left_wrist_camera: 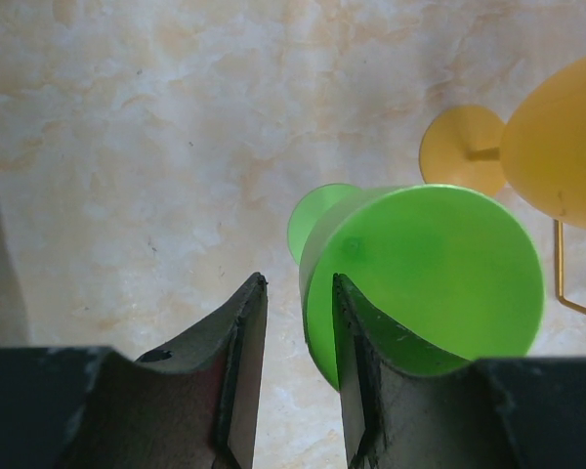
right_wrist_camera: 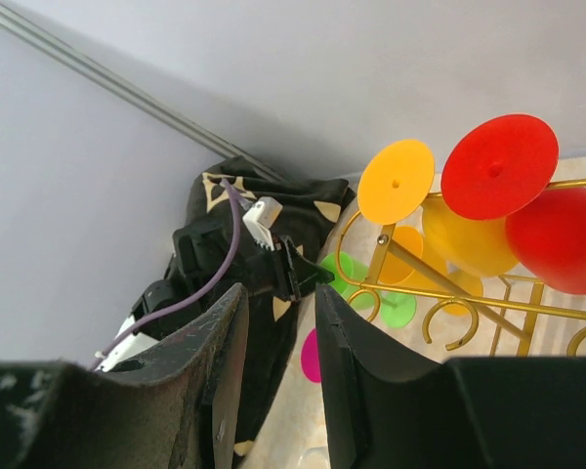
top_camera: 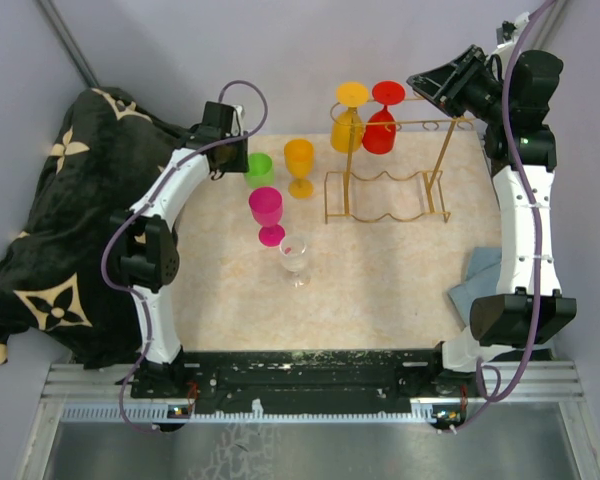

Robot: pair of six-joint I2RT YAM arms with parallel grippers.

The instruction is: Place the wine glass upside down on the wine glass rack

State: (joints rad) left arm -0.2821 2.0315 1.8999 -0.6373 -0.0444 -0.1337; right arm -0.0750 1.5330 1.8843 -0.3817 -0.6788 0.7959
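Note:
A green wine glass stands upright at the back left of the mat. My left gripper is at its rim. In the left wrist view the gripper is open, with one finger inside the green bowl, the other outside, and the glass wall between them. The gold wire wine glass rack stands at the back right. A yellow glass and a red glass hang upside down on it. My right gripper hovers high by the rack's top, open and empty.
An orange glass, a pink glass and a clear glass stand upright left of the rack. A black patterned cloth lies at the left edge. A grey cloth lies by the right arm.

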